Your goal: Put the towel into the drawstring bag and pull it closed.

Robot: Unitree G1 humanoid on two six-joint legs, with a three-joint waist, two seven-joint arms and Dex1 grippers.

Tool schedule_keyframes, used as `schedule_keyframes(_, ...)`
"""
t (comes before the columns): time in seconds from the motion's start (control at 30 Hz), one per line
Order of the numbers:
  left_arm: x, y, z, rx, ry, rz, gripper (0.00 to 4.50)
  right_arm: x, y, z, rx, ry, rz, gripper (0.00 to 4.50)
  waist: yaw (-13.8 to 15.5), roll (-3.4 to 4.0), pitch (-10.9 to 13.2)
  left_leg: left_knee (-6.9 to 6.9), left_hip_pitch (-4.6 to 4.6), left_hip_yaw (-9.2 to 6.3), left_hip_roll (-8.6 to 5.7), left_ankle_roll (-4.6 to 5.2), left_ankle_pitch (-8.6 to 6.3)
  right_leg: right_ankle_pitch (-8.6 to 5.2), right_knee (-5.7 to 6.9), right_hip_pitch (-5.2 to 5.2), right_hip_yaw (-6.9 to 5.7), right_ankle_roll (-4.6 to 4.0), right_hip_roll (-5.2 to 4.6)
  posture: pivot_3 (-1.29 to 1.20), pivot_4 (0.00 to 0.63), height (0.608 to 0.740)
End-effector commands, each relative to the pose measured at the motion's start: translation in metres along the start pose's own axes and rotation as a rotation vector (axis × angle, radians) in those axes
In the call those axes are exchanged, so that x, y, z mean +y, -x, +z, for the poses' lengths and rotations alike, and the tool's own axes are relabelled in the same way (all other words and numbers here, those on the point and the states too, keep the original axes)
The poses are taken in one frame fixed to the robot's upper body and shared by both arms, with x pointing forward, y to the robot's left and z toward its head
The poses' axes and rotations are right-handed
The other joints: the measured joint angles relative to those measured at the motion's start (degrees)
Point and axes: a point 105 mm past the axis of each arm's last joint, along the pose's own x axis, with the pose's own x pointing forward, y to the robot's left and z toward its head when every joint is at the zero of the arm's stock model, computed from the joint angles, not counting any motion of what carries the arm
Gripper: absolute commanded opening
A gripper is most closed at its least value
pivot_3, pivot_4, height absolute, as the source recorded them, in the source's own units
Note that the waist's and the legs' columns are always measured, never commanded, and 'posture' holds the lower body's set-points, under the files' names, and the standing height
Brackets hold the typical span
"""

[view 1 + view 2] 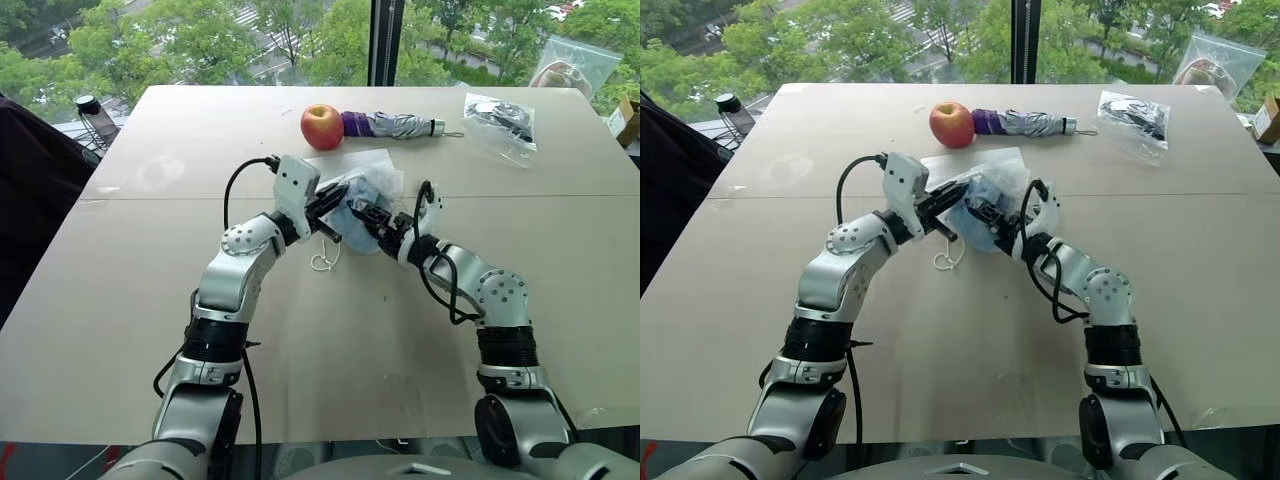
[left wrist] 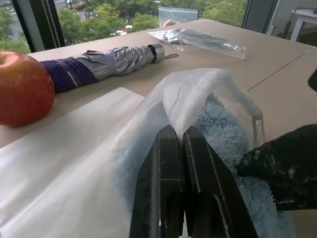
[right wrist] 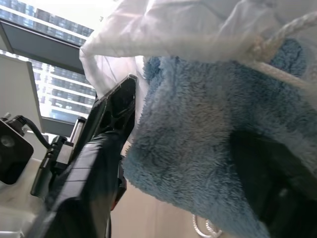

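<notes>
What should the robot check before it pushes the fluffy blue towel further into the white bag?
1. Left hand shut on the drawstring bag's edge: ok.
2. Bag mouth held open: ok, the fabric is lifted over the towel.
3. Towel fully inside: not ok, part sticks out of the bag's mouth.
4. Right hand gripping the towel: not yet, its fingers are still open.
5. Cord free to pull: ok, it lies loose on the table.
6. Apple and umbrella out of the way: ok.

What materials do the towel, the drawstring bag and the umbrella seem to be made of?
The towel: fluffy light-blue terry cloth, with a thick looped pile. The drawstring bag: thin white woven fabric, semi-sheer, since the blue shows through. The umbrella: probably smooth synthetic cloth, grey and purple, creased in tight folds.
</notes>
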Motion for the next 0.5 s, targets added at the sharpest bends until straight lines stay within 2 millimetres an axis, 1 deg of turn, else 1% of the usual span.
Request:
schedule_keyframes(0.03, -0.007, 0.002, 0.014, -0.046, -0.03, -0.026, 0.0, 0.013, -0.006, 0.002, -0.016, 0.038, 0.038, 2.04, -0.02, 0.0, 0.0, 0.0, 0.0, 0.0, 0.0, 0.0, 0.0, 0.0, 0.0, 0.0, 0.0, 0.0, 0.0, 0.0, 0.15, 0.74)
schedule_keyframes(0.07, -0.007, 0.002, 0.014, -0.046, -0.03, -0.027, 0.0, 0.013, -0.008, 0.003, -0.022, 0.042, 0.035, 1.62, -0.02, 0.0, 0.0, 0.0, 0.0, 0.0, 0.0, 0.0, 0.0, 0.0, 0.0, 0.0, 0.0, 0.0, 0.0, 0.0, 0.15, 0.74)
schedule_keyframes(0.1, -0.007, 0.002, 0.014, -0.045, -0.031, -0.027, 0.0, 0.012, -0.009, 0.004, -0.033, 0.046, 0.03, 1.1, -0.01, 0.0, 0.0, 0.0, 0.0, 0.0, 0.0, 0.0, 0.0, 0.0, 0.0, 0.0, 0.0, 0.0, 0.0, 0.0, 0.15, 0.74)
schedule_keyframes(0.2, -0.007, 0.002, 0.014, -0.043, -0.031, -0.03, 0.0, 0.012, -0.013, 0.01, -0.076, 0.05, 0.019, 1.1, 0.01, 0.0, 0.0, 0.0, 0.0, 0.0, 0.0, 0.0, 0.0, 0.0, 0.01, 0.0, 0.0, 0.0, 0.0, 0.0, 0.15, 0.74)
schedule_keyframes(0.27, -0.01, 0.002, 0.013, -0.04, -0.03, -0.044, 0.0, 0.014, -0.017, 0.016, -0.116, 0.044, 0.021, 1.1, 0.0, 0.0, 0.0, 0.0, 0.0, 0.0, 0.0, 0.0, 0.0, 0.0, 0.0, 0.0, 0.0, 0.0, -0.01, 0.0, 0.15, 0.74)
schedule_keyframes(0.37, -0.021, 0.002, 0.011, -0.033, -0.026, -0.089, 0.0, 0.022, -0.028, 0.029, -0.205, 0.05, 0.026, 1.1, -0.03, 0.0, 0.0, 0.0, 0.0, 0.0, 0.0, 0.0, 0.0, 0.0, 0.01, -0.01, 0.0, 0.0, -0.01, 0.0, 0.15, 0.74)
schedule_keyframes(0.47, -0.025, 0.002, 0.011, -0.031, -0.03, -0.105, 0.0, 0.037, -0.036, 0.04, -0.271, 0.053, 0.066, 0.27, 0.02, 0.01, 0.0, 0.0, 0.02, -0.01, 0.0, -0.01, 0.0, 0.0, 0.02, -0.01, -0.01, 0.0, -0.01, 0.0, 0.15, 0.74)
schedule_keyframes(0.5, -0.026, 0.002, 0.011, -0.031, -0.028, -0.109, 0.0, 0.039, -0.038, 0.043, -0.29, 0.053, 0.072, 0.12, 0.04, 0.01, 0.0, 0.0, 0.01, -0.01, 0.0, -0.01, 0.0, 0.0, 0.02, -0.01, -0.01, 0.0, -0.01, 0.0, 0.15, 0.74)
